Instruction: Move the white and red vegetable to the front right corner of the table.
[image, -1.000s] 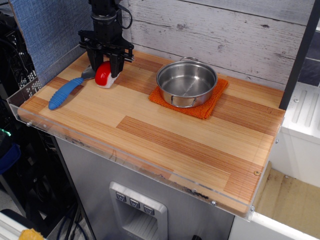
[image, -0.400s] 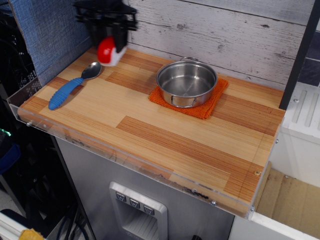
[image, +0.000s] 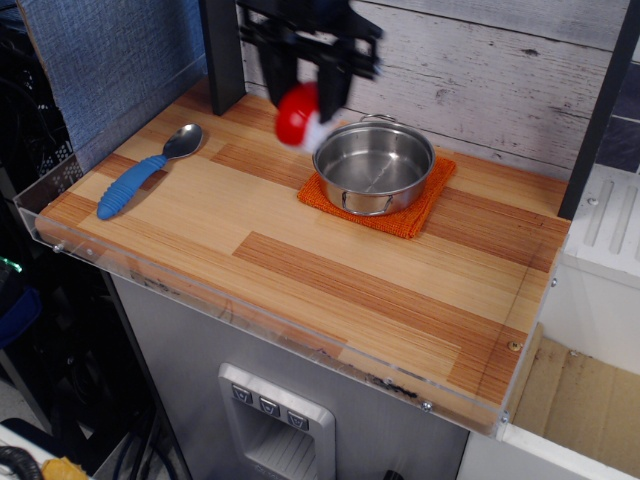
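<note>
The white and red vegetable (image: 298, 116) is a small glossy toy, red with a white end. It hangs in the air in my black gripper (image: 306, 100), which is shut on it. It is held above the table (image: 300, 250), just left of the steel pot (image: 373, 166) and near the back wall. The image of the gripper is blurred by motion. The front right corner of the table (image: 490, 370) is bare wood.
The steel pot stands on an orange cloth (image: 410, 215) at the back middle. A blue-handled spoon (image: 140, 180) lies at the back left. A clear acrylic rim (image: 250, 320) runs along the front and left edges. A wood plank wall stands behind.
My gripper has lifted the vegetable off the table beside the spoon and carried it up and to the right, to beside the pot.
</note>
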